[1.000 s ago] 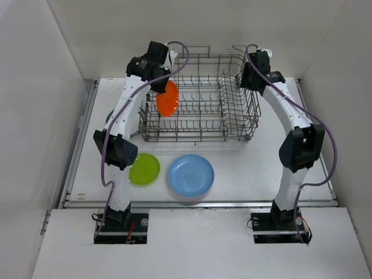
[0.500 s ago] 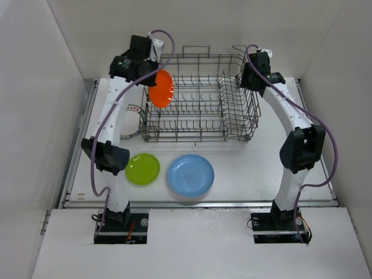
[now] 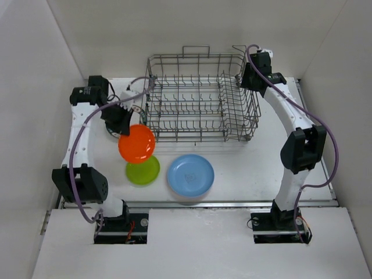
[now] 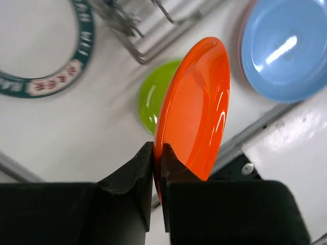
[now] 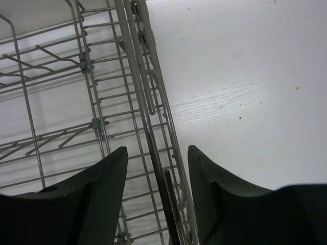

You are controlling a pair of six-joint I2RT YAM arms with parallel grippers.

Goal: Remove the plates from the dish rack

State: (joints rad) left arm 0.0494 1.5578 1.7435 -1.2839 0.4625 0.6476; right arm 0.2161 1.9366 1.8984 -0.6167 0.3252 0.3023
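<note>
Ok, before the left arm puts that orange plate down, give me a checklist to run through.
1. Grip: left pincer shut on the orange plate at its rim: ok.
2. Clearance: orange plate is outside the rack: ok.
3. Landing: green plate lies flat, partly under the orange one: ok.
4. Neighbour: blue plate lies apart from the green one: ok.
5. Height of the orange plate over the green one: cannot tell.
6. Other arm: right pincer is open astride the rack's side wall, away from the drop: ok.
</note>
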